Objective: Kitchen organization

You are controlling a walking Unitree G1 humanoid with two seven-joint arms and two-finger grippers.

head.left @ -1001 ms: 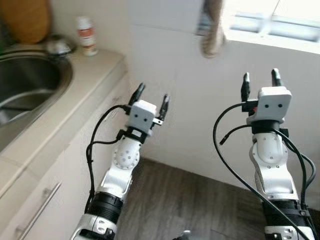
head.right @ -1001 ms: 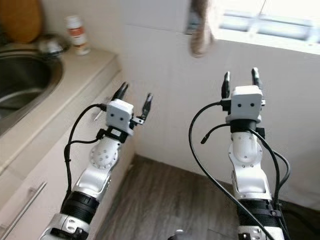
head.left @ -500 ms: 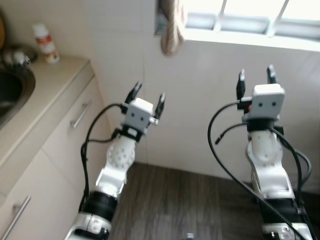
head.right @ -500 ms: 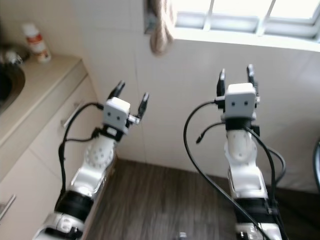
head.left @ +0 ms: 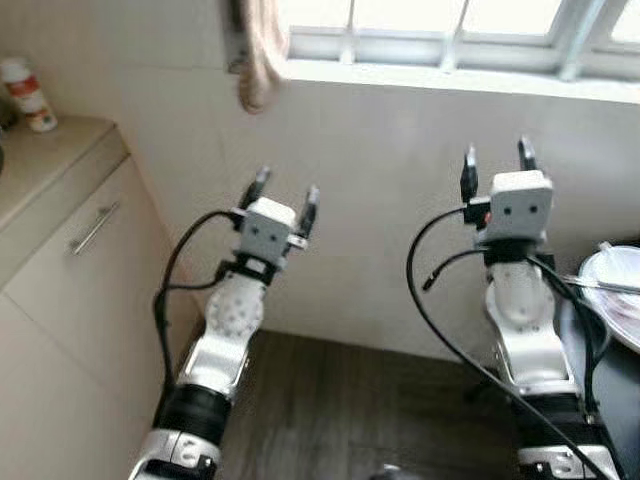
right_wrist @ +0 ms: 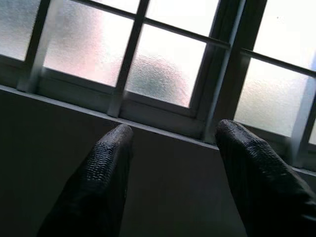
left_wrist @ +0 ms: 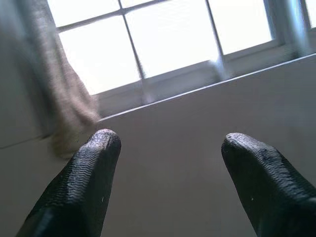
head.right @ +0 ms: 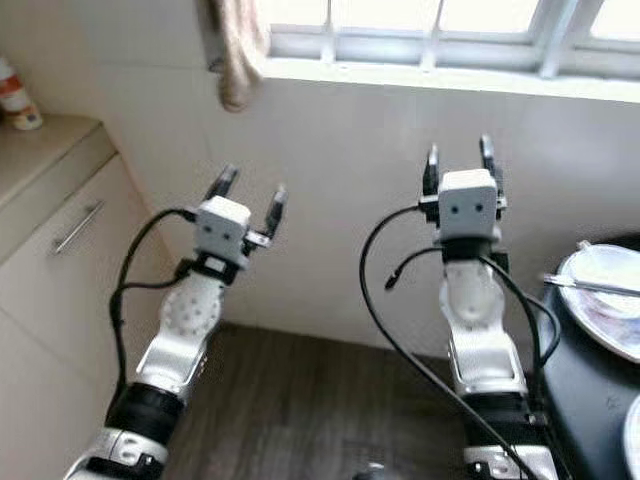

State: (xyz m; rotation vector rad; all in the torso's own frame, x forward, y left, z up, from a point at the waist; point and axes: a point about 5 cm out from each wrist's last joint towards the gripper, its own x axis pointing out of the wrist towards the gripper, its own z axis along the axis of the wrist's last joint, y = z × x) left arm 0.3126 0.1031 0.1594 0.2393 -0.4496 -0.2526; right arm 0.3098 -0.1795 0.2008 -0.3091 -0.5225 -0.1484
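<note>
Turned away from the sink toward a plate (head.left: 622, 290) on the right. Left gripper (head.left: 284, 190) and right gripper (head.left: 497, 162) open, holding nothing.

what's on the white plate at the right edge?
On the white plate, on the dark table right of the right pincer, a thin metal utensil lies across it, over what may be a smaller dish. Most of the plate runs out of the picture.
</note>
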